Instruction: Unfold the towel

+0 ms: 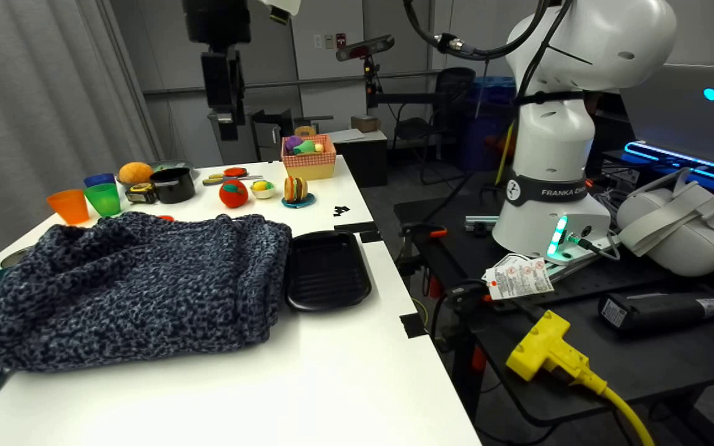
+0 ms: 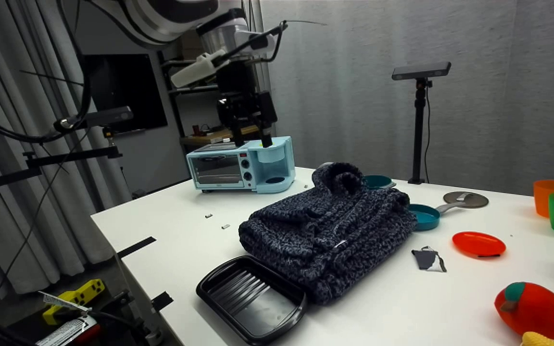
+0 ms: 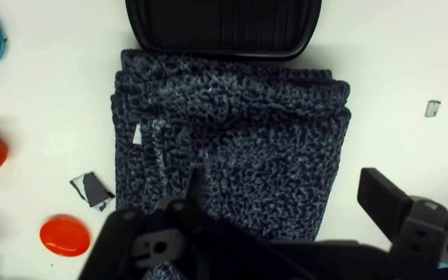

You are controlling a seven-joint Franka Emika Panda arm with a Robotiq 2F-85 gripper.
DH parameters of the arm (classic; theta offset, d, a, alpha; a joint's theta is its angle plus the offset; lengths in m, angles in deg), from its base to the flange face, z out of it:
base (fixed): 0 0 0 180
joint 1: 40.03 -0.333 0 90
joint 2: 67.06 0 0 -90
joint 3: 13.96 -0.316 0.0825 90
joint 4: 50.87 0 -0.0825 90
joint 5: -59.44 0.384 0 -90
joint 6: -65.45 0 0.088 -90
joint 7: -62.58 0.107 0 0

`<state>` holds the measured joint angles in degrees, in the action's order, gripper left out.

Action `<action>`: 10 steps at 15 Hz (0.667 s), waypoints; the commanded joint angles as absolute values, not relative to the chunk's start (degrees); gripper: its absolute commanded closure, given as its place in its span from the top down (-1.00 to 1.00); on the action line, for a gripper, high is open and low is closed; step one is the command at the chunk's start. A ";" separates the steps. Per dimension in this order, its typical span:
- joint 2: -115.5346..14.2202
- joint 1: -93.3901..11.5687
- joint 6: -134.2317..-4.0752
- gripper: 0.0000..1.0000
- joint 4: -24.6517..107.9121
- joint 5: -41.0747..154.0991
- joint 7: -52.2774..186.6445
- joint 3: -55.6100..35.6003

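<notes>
The towel (image 1: pixel 146 285) is a large, thick, dark navy and grey speckled cloth. It lies folded in several layers on the white table, and also shows in an exterior view (image 2: pixel 320 235). One end is bunched up into a raised roll. The wrist view shows it from above (image 3: pixel 247 155), with layered folds beside the black tray. My gripper (image 3: pixel 282 175) is open and empty, its fingers wide apart. It hangs well above the towel and also shows in both exterior views (image 1: pixel 227 127) (image 2: pixel 253 140). The gripper body hides the towel's near part in the wrist view.
A black tray (image 2: pixel 258 302) stands against the towel's edge. Teal pans (image 2: pixel 423 216) lie near its other side. A light-blue toaster oven (image 2: pixel 238 166) stands at the table's far end. Cups (image 1: pixel 103 198), a red plate (image 2: pixel 479 243), toy food and a basket (image 1: pixel 309 164) also stand on the table.
</notes>
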<state>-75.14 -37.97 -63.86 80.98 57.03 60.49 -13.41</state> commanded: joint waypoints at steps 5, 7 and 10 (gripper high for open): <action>-67.74 -38.50 -68.22 1.00 75.10 51.91 60.97 -13.87; -67.34 -38.54 -68.23 1.00 74.62 51.80 60.97 -13.91; -66.91 -38.50 -68.75 1.00 74.33 52.22 60.53 -13.86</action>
<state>-67.34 -38.11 -68.33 74.62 51.77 60.98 -14.32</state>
